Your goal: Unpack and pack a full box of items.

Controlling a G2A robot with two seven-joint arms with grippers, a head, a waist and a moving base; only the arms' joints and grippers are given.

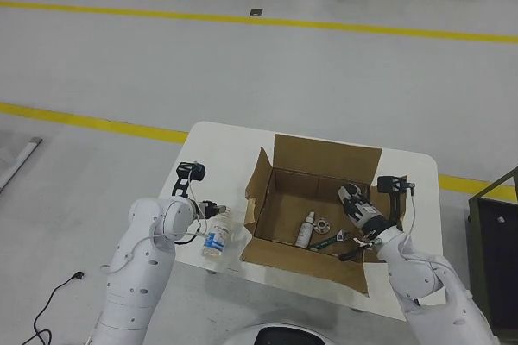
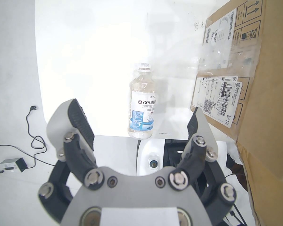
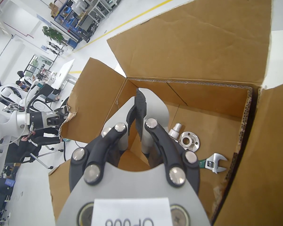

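Observation:
An open cardboard box stands in the middle of the white table. On its floor lie a small white spray bottle, a metal flange and a green-handled wrench; the right wrist view has the spray bottle, flange and wrench too. My right gripper hangs shut and empty over the box's right part. A clear labelled bottle rests on the table left of the box, near the front edge. My left gripper is open near it, not touching.
The box's left flap rises close to the bottle, and its labelled side wall is near the left gripper. A dark metal rack stands right of the table. Bare tabletop lies behind the bottle.

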